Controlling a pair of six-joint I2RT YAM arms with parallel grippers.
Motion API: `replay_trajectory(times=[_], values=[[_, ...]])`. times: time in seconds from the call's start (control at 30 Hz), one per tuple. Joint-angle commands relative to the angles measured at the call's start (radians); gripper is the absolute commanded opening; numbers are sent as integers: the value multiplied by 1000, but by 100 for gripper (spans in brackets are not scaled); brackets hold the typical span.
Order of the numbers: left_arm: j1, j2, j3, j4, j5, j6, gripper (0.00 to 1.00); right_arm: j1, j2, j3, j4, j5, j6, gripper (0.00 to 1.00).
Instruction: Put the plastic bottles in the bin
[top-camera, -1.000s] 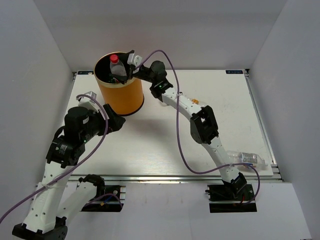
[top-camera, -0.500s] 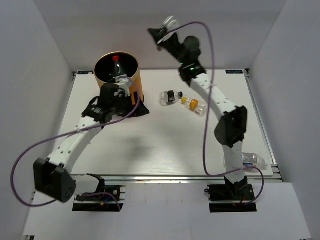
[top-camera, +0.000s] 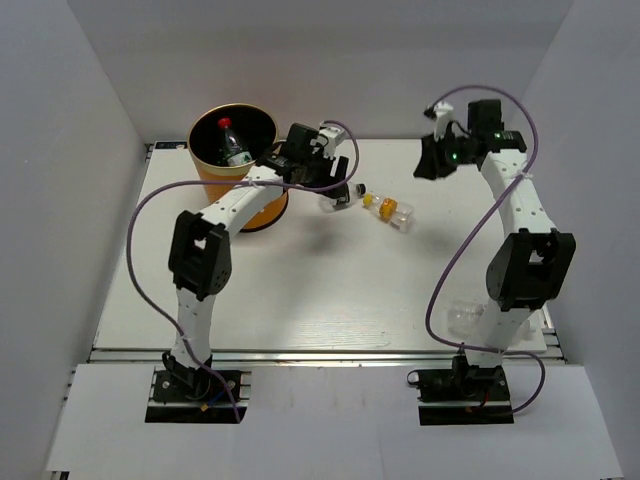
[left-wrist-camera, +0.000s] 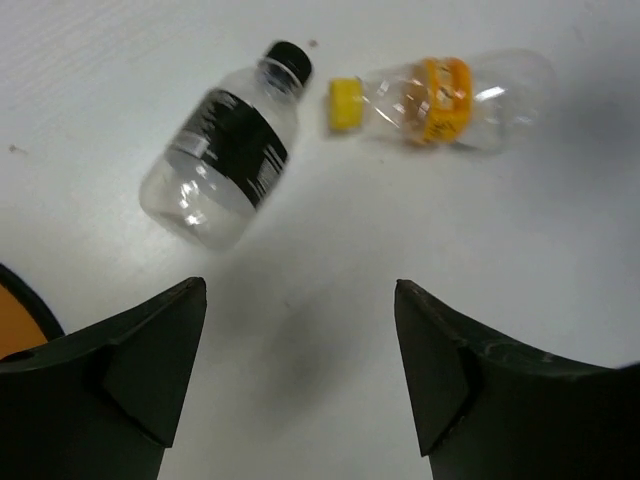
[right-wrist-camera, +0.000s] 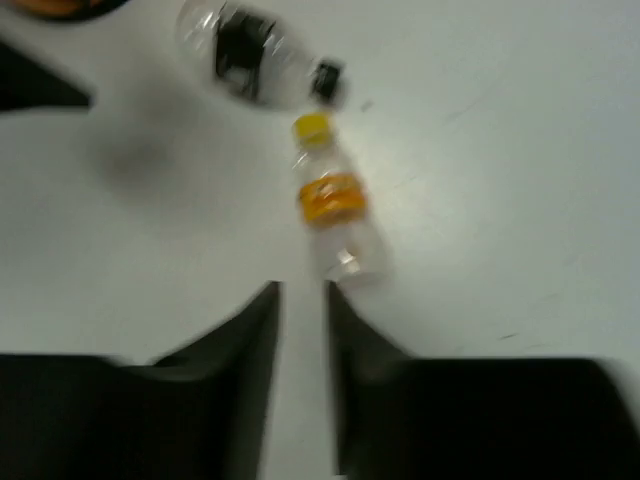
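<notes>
With one red-capped clear plastic bottle (top-camera: 232, 143) sitting in the tall orange cylindrical bin (top-camera: 212, 188), a black-labelled bottle (left-wrist-camera: 225, 150), a yellow-capped bottle (left-wrist-camera: 440, 90) and a clear one (top-camera: 458, 318) are lying on the white worktop (top-camera: 300, 290) awaiting pickup, the left jaws and right jaws hanging parted and empty.

The left arm (top-camera: 200, 260) rises from its base, bends at the elbow and stretches away to the right. Its wrist is high, and the left hand (left-wrist-camera: 300, 290) points down with its fingers (left-wrist-camera: 150, 350) spread wide and nothing between them. The right arm (top-camera: 520, 215) stands nearly upright along the right side and folds back leftward at the top; the right hand (right-wrist-camera: 302, 290), blurred in its wrist view, looks down with fingers close together around a narrow empty gap.
</notes>
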Motion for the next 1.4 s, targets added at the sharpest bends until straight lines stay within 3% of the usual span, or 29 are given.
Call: replay_trajectory(times=[0.0,0.03,0.13,0.23,0.43,0.87,0.97,1.1,1.13,1.2,1.23,1.27,1.37], values=[[4,96,133,-33,-98,76,87,-34,-160,-141,-297,-223,-205,15],[4,119,152,-17,-98,76,89,-39,-180,-172,-302,-233,-242,9],[-19,187,207,43,-142,127,100,-77,-269,-299,-328,-235,-308,12],[-19,228,225,101,-199,176,100,-90,-316,-370,-351,-232,-330,14],[-28,278,235,158,-167,221,100,-120,-344,-453,-329,-267,-313,14],[-28,365,160,177,-152,199,100,-142,-324,-470,-268,-332,-268,15],[-37,365,149,177,-175,187,94,-142,-327,-479,-256,-338,-265,18],[-37,347,138,177,-173,178,77,-142,-330,-487,-251,-353,-250,29],[-37,330,127,166,-173,178,64,-140,-330,-490,-248,-353,-248,29],[-46,301,127,157,-164,169,47,-140,-343,-504,-234,-341,-253,29],[-46,284,127,157,-164,169,27,-139,-344,-513,-228,-336,-258,28],[-46,241,142,143,-164,169,18,-139,-349,-520,-207,-320,-279,24],[-59,158,172,143,-155,169,7,-136,-376,-568,-165,-286,-308,20]])
